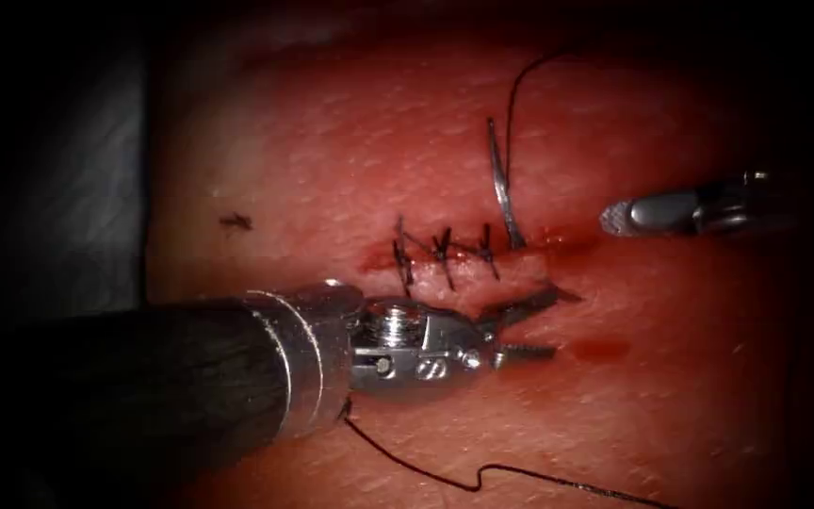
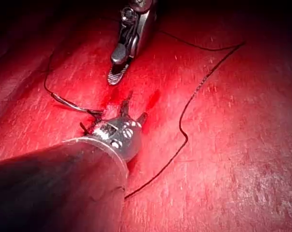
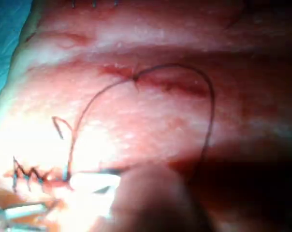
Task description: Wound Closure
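The horizontal cut in the pork-belly tissue (image 1: 407, 123) served as landmark, with three dark thread stitches (image 1: 443, 249) across its left part. The curved steel needle (image 1: 501, 188) stood in the tissue at the cut's right end, just right of the stitches, its free length behind the cut. The left arm's steel tool (image 1: 520, 328) lay before the cut, apart from it. The right arm's steel tool (image 1: 619, 219) lay right of the needle, apart. Dark thread (image 1: 482, 476) trailed before the left tool.

On the tissue (image 1: 332, 141) I counted more than one cut (image 1: 482, 259), three stitches (image 1: 442, 247) across one of them, one curved needle (image 1: 501, 188), and one thread (image 1: 482, 476). Two tools were mine: my left tool (image 1: 528, 327), my right tool (image 1: 619, 219).
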Controlling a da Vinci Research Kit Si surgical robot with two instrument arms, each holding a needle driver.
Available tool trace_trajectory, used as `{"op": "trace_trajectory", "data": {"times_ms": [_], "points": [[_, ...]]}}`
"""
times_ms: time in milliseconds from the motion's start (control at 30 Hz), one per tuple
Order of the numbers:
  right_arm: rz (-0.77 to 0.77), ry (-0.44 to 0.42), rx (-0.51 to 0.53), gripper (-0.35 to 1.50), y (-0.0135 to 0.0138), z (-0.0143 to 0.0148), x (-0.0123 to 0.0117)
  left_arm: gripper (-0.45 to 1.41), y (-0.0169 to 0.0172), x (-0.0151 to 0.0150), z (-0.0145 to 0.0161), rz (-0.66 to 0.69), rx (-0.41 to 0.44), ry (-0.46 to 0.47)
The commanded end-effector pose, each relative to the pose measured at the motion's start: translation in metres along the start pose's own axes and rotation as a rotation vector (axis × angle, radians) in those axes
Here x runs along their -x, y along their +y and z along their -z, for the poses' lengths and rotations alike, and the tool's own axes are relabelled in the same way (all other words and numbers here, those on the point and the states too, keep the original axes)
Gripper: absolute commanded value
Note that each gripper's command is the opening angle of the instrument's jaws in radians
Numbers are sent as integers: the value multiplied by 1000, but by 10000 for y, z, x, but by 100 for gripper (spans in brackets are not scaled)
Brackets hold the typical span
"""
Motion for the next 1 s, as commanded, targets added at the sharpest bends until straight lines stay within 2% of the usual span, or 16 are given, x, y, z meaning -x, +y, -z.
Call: {"op": "trace_trajectory", "data": {"times_ms": [33, 267, 500, 567, 667, 833, 1000], "points": [[-1, -3, -2, 125, 9, -7, 8, 20, 2, 1, -6, 3, -10, -2], [2, -2, -1, 123, 12, -9, 10, 17, 1, -1, -6, 7, -31, -20], [3, -3, -2, 123, 12, -12, 11, 19, -1, -1, -23, 9, -43, -25], [4, -3, -2, 121, 12, -12, 12, 0, 0, 2, -26, 7, -47, -23], [7, -5, -3, 121, 14, -13, 15, -45, -1, 8, -28, 16, -48, -23], [11, -3, -1, 120, 17, -17, 18, -45, -2, 14, -29, 73, -53, -15], [11, -3, -1, 118, 17, -17, 18, -45, 5, 6, -27, 247, -20, 36]]}}
